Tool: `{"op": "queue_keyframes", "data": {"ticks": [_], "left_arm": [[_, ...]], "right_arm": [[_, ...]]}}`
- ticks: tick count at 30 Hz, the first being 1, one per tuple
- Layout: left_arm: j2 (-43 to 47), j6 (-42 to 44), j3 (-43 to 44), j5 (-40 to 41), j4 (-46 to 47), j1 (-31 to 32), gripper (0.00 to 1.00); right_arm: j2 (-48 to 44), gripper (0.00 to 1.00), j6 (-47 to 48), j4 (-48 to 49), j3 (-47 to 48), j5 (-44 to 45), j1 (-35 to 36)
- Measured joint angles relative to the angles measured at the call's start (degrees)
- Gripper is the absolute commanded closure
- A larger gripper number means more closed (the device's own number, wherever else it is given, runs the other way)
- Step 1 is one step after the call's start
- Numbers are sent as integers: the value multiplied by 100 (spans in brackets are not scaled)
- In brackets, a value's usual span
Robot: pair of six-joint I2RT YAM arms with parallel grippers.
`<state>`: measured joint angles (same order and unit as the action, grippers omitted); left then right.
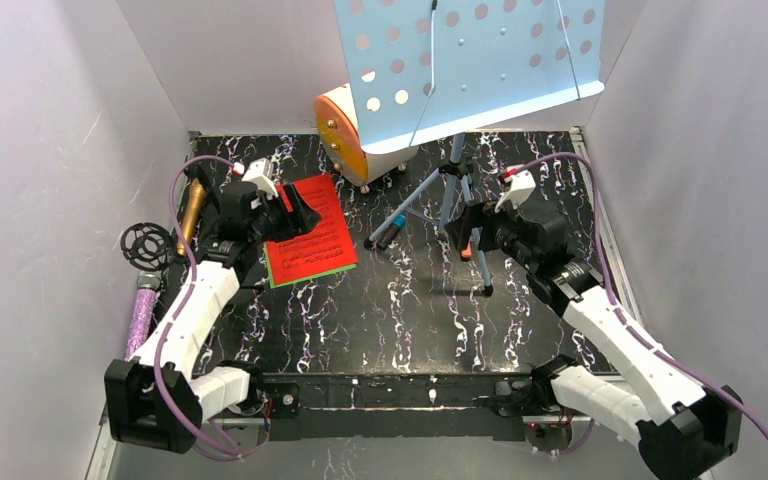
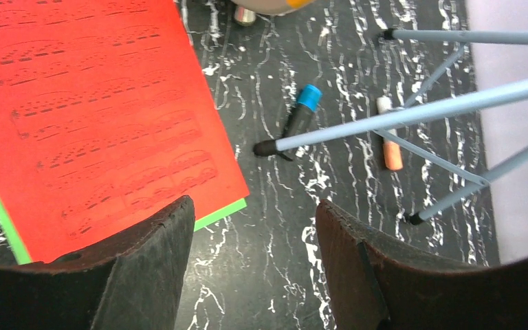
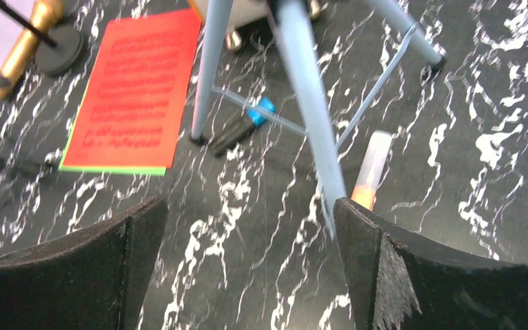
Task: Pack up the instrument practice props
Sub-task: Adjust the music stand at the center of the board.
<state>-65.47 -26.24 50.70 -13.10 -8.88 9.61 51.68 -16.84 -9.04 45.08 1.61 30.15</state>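
Hovering well above the near corner of the music sheets, the left gripper [image 2: 254,206] has its jaws partly apart with nothing between them. One finger overlaps the red music sheet [image 2: 96,117], though it does not touch the paper. That sheet lies flat on the green music sheet [image 2: 221,212], of which only an edge shows, on the black marbled table [image 1: 380,320] near the gold microphone [image 1: 193,210] and the cream-and-orange cabinet [image 1: 345,130]. The right gripper [image 3: 247,206] is spread wide and empty, facing a leg of the pale-blue sheet-music tripod [image 3: 309,103], which stands upright over a blue-capped marker [image 3: 247,124] and an orange marker [image 3: 370,172]. The step in hand looks like collecting the 2 sheets. Next, the left jaws probably need to catch the stacked edge and close without splitting the pair.
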Motion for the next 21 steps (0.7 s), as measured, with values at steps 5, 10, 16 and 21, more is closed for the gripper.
{"op": "queue_keyframes", "data": {"ticks": [5,10,16,21], "left_arm": [[483,-131,-417,-264,227,72,27],[944,127,-387,-295,-22,72,19],[1453,789,-282,-120,-466,72,17],[1891,1182,-476,131,-540,72,17]], "right_arm": [[597,1,20,1008,-33,59,-234],[1193,2,210,1945,-197,11,-284],[1646,9,625,2852,-249,-7,-319],[1930,16,872,3329,-269,-7,-348]]}}
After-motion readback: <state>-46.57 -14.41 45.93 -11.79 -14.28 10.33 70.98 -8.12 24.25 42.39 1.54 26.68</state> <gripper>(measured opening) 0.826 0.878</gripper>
